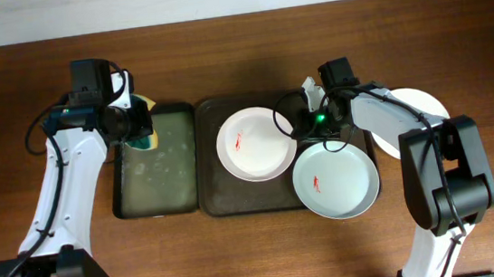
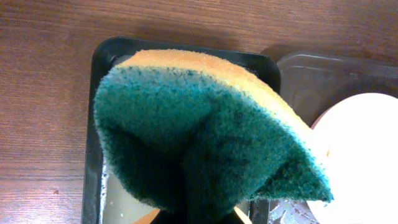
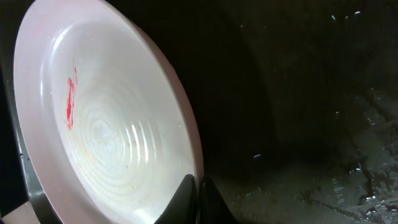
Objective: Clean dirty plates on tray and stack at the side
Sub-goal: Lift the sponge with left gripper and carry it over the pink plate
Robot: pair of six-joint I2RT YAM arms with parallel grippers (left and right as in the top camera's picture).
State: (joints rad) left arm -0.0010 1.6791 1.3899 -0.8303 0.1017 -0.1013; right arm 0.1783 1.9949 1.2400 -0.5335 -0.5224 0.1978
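Two white plates lie on the dark brown tray [image 1: 234, 197]. The left plate [image 1: 252, 144] has a red smear. My right gripper [image 1: 294, 123] is shut on its right rim; the right wrist view shows the fingers [image 3: 198, 198] pinching this plate [image 3: 106, 124] over the wet tray floor [image 3: 311, 155]. A second smeared plate [image 1: 336, 180] overhangs the tray's front edge. A third plate [image 1: 421, 103] lies on the table at the right, partly behind my right arm. My left gripper [image 1: 137, 126] is shut on a green and yellow sponge [image 2: 199, 124] that hides its fingers.
A smaller black tray [image 1: 155, 179] with soapy water lies left of the brown tray, below the sponge; its rim also shows in the left wrist view [image 2: 102, 62]. Bare wooden table surrounds both trays.
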